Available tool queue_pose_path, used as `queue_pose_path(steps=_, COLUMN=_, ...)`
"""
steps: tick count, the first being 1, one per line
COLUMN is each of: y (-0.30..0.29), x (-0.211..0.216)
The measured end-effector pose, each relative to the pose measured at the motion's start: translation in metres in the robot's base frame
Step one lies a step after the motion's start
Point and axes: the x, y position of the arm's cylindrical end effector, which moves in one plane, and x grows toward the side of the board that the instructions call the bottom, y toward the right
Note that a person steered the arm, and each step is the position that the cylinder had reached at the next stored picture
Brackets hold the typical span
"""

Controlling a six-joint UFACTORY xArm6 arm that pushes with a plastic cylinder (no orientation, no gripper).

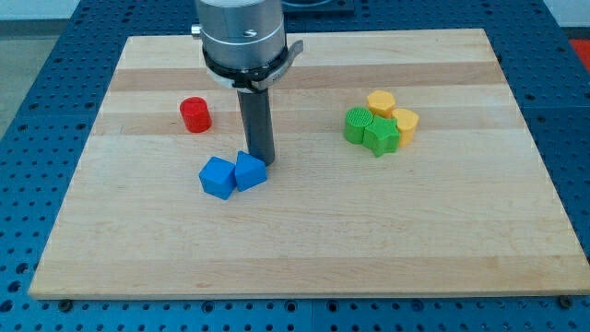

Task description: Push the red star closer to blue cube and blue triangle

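Two blue blocks lie side by side left of the board's middle: a blue cube (218, 177) and, touching its right side, a second blue block (250, 171) that looks like the triangle. A red block (195, 114) sits up and left of them, well apart; it looks round from here and the red star does not show. My tip (263, 162) rests just right of the blue pair, at the upper right edge of the right blue block, touching or nearly so.
A cluster of two green blocks (371, 129) and two yellow blocks (392, 111) sits on the view's right. The wooden board (295, 249) lies on a blue perforated table.
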Motion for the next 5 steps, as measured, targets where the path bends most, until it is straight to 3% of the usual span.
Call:
queue_pose_path(steps=2, y=-0.020, x=0.011)
queue_pose_path(steps=3, y=-0.020, x=-0.006)
queue_pose_path(steps=5, y=0.004, x=-0.091)
